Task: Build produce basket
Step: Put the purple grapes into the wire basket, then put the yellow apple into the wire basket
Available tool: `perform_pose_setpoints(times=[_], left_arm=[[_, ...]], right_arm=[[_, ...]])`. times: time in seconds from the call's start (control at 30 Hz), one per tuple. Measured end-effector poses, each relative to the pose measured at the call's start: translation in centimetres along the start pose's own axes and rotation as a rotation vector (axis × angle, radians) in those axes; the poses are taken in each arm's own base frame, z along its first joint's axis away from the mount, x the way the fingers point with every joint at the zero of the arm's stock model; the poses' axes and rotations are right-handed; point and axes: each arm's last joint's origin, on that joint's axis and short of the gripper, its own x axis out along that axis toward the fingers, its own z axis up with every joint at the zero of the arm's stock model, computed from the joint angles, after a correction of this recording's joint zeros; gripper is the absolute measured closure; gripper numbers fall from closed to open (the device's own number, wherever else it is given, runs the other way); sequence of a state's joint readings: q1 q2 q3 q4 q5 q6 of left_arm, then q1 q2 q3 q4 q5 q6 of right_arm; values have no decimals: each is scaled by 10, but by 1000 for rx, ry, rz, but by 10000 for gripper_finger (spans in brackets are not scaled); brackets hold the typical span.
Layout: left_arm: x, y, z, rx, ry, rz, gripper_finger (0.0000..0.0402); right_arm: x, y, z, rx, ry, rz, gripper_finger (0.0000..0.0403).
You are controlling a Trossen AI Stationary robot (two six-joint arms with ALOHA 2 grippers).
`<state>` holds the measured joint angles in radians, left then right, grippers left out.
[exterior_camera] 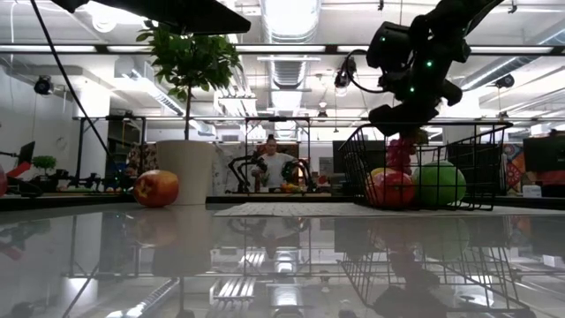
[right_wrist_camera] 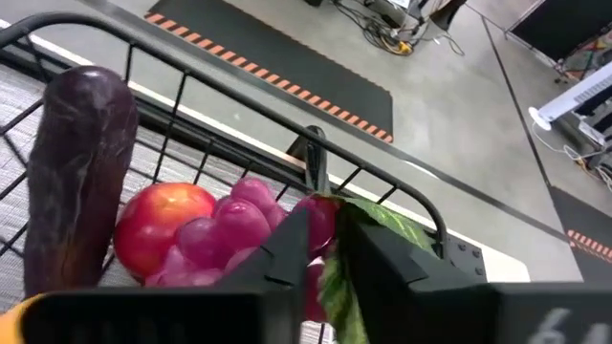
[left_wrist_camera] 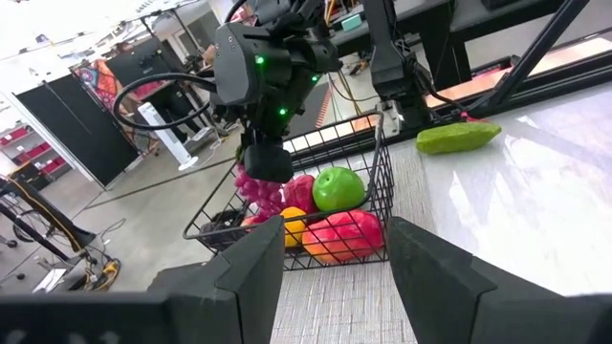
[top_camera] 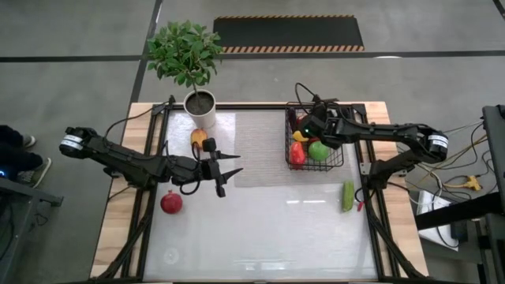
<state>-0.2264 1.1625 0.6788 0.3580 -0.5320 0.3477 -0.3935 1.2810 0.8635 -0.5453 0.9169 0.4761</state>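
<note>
The black wire basket (top_camera: pixel 341 160) stands at the far right of the table. It holds a green apple (top_camera: pixel 319 150), red fruit (top_camera: pixel 297 155), a dark eggplant (right_wrist_camera: pixel 76 182) and a red apple (right_wrist_camera: pixel 158 225). My right gripper (top_camera: pixel 303 126) hangs over the basket, shut on the purple grapes (right_wrist_camera: pixel 229 229). My left gripper (top_camera: pixel 235 163) hovers open and empty at the table's middle left, pointing toward the basket. Loose on the table lie a pomegranate (top_camera: pixel 171 202), an orange fruit (top_camera: pixel 199 138) and a green cucumber (top_camera: pixel 348 196). My right gripper pinches the grapes at their top end, where the green leaf (right_wrist_camera: pixel 337 279) sits, between its two fingers with only a narrow gap. The fingers come slanting down from the right. The bunch (left_wrist_camera: pixel 258 186) hangs below them inside the basket, its lower end down among the fruit.
A white pot with a leafy plant (top_camera: pixel 200 106) stands at the far edge, left of a pale mat (top_camera: pixel 260 150) that the basket stands on. The near half of the table is glossy. A person (exterior_camera: pixel 275 168) shows in the room beyond.
</note>
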Motion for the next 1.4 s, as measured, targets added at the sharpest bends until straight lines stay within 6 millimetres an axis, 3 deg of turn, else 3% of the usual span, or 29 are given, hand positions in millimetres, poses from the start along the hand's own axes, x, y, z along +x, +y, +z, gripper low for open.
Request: perform_pose_setpoints(times=[0.27, 0.57, 0.9, 1.2, 1.4], left_arm=[[0, 0, 0, -1, 0, 0, 233], [0, -1, -4, -5, 10, -3, 233], [-1, -3, -13, -129, 44, 17, 233], [-2, -9, -31, -294, 102, 23, 233], [-5, -8, -46, -427, 213, 205, 233]], right_arm=[[2, -4, -1, -13, 17, -14, 247], [-15, -15, 18, -11, 9, 18, 216], [-72, -24, 32, -23, -80, 254, 231], [-130, -19, 13, -126, -182, 514, 252], [-162, -13, -5, -209, -237, 648, 266]])
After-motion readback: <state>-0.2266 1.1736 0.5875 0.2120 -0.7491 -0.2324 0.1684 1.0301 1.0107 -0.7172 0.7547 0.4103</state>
